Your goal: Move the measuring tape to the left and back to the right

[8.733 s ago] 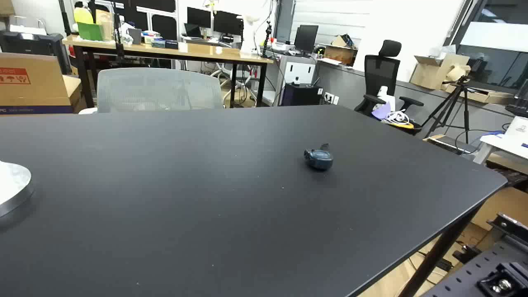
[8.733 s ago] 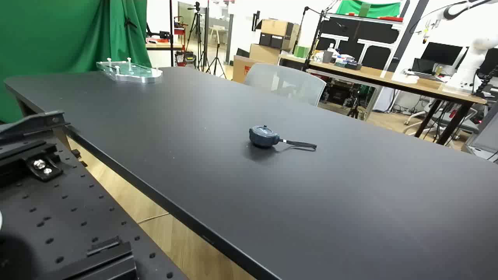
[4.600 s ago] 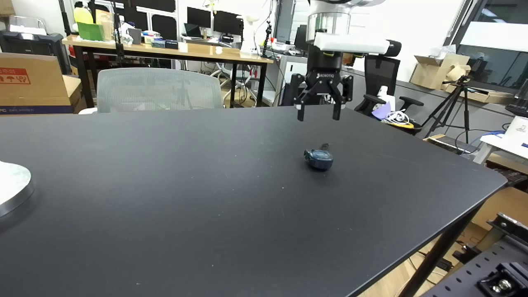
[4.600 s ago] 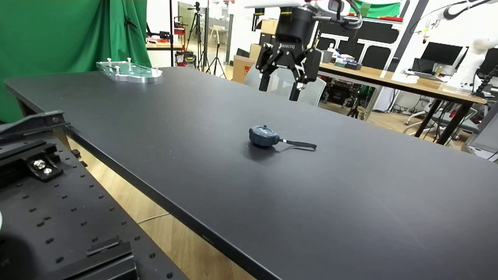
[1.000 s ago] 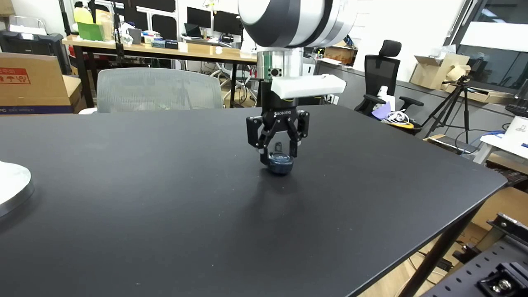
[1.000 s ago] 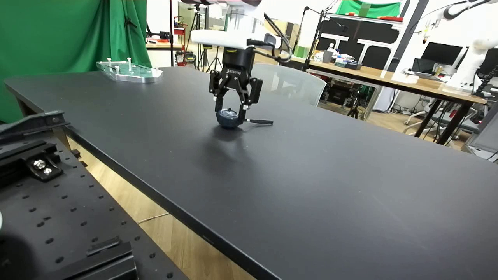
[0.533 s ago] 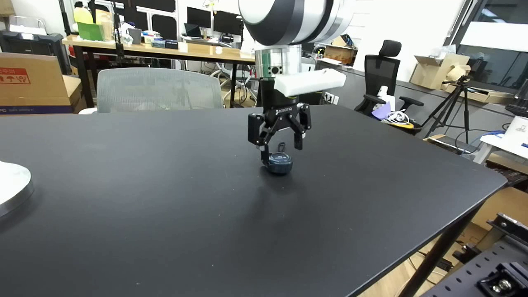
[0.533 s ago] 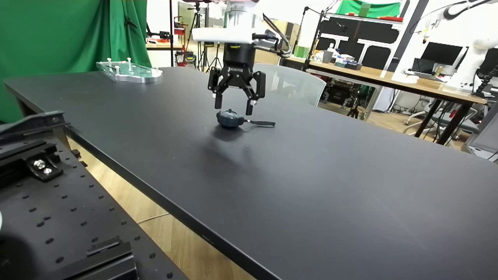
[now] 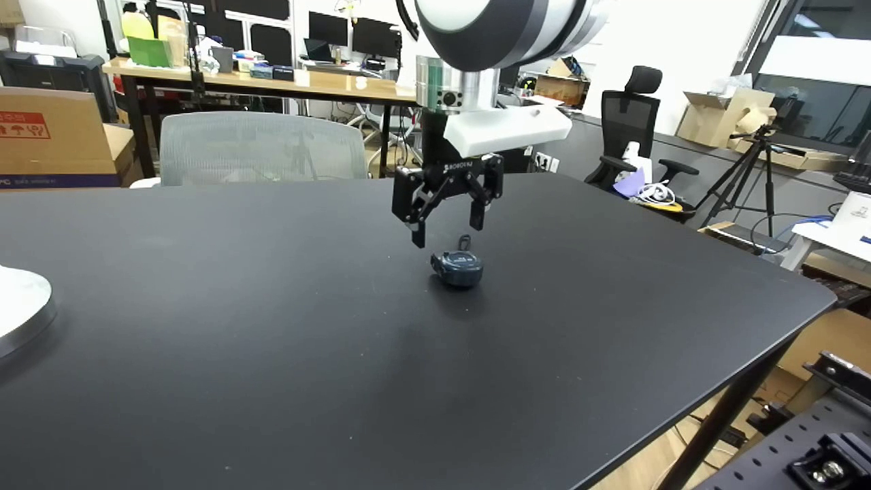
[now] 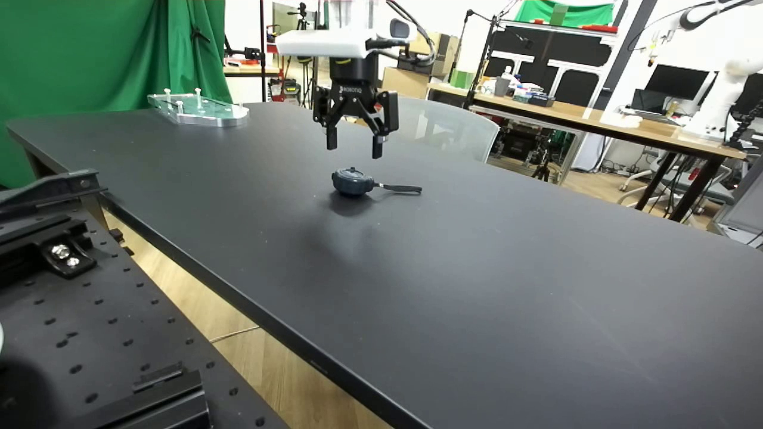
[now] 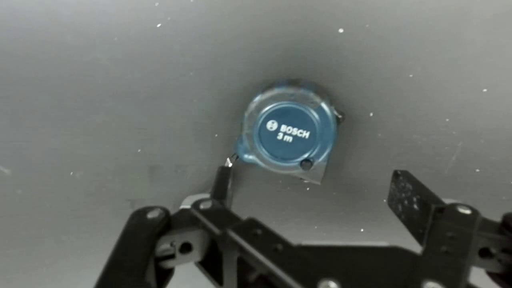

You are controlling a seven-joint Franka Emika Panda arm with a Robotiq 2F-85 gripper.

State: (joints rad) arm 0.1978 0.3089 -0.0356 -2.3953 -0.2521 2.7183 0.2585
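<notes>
The measuring tape is a small rounded blue-grey case with a dark wrist strap. It lies flat on the dark table in both exterior views (image 9: pixel 460 269) (image 10: pixel 351 182). It also shows in the wrist view (image 11: pixel 286 132), with BOSCH 3 m on its face. My gripper (image 9: pixel 448 230) is open and empty, its fingertips apart from the tape and above it. The gripper also hangs over the tape in an exterior view (image 10: pixel 354 148). In the wrist view the gripper (image 11: pixel 310 188) has its fingers wide apart below the tape; part of the strap is hidden by the left finger.
The dark table (image 9: pixel 306 381) has its edge at the right, near a perforated black platform (image 10: pixel 89 322). A round white plate (image 9: pixel 24 299) stands at the left. A clear plate with white posts (image 10: pixel 208 121) stands at the far end. A grey chair (image 9: pixel 265 146) stands behind.
Over the earlier frames, the gripper came in, closed on the tape and the tape shifted left in both exterior views. Since one second ago the gripper has opened, let go and risen; the tape stays.
</notes>
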